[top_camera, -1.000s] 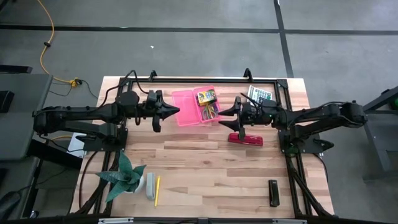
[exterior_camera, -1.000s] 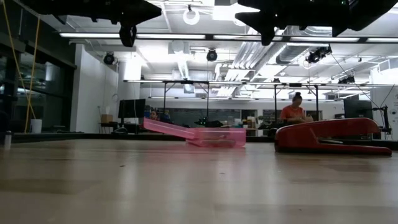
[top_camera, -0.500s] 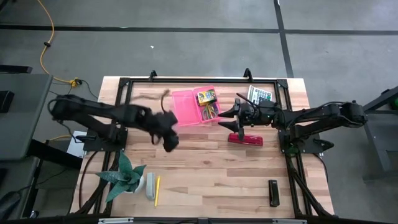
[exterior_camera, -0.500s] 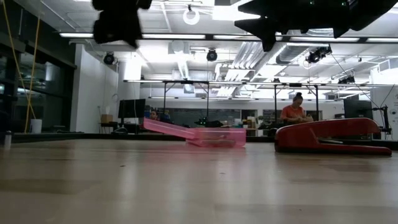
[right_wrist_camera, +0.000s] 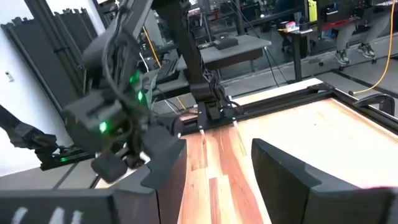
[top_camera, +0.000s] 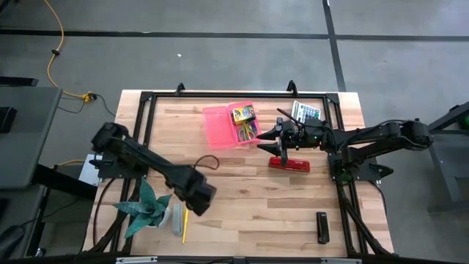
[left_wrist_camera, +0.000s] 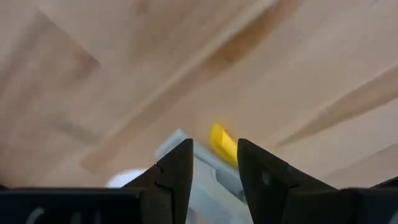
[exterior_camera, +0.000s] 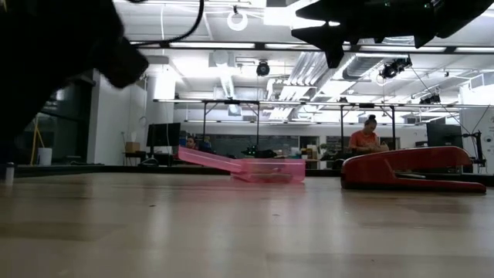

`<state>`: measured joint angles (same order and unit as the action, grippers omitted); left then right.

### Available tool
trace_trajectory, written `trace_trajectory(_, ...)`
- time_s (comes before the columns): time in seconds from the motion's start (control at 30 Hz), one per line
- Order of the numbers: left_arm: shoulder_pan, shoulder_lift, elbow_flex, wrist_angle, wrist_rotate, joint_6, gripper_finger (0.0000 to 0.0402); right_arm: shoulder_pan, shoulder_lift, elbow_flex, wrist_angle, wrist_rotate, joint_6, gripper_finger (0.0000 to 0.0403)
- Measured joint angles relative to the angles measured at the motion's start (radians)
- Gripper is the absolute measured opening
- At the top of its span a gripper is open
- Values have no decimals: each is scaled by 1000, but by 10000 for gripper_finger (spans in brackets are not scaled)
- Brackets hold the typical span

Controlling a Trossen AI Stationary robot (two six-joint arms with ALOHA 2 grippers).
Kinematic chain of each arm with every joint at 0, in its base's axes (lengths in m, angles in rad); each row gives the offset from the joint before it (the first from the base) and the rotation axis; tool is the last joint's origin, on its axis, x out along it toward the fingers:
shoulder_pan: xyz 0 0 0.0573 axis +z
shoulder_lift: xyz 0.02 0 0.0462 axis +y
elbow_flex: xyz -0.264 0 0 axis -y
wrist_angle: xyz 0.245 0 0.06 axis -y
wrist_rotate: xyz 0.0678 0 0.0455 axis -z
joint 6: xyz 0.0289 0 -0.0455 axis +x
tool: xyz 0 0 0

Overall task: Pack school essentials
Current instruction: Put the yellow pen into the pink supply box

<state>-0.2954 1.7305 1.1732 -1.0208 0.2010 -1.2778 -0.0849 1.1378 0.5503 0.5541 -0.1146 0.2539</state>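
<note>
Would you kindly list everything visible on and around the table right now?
Pink case: one, open, far middle of table.
Crayon box: one, yellow-green, inside the case.
Stapler: one, red, right of centre.
Calculator: one, grey with green keys, far right corner.
Plant: one, green, spiky, near left.
Grey piece: one, beside the plant.
Pencil: one, yellow, beside the grey piece.
Black piece: one, near right.
People: two, seated in the room behind.
Left gripper: open, above the pencil.
Right gripper: open, beside the case.
</note>
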Motion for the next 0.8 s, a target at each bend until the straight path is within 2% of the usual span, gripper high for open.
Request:
trace_trajectory(0.17,-12,83,0,42,72,-69,115,0,0,0,0,0,0,172)
trace_trajectory(0.5,-52,117,0,62,69,-208,115,0,0,0,-27,-1,0,172)
trace_trajectory(0.8,-51,130,-34,96,84,-237,115,0,0,0,-36,-1,-10,172)
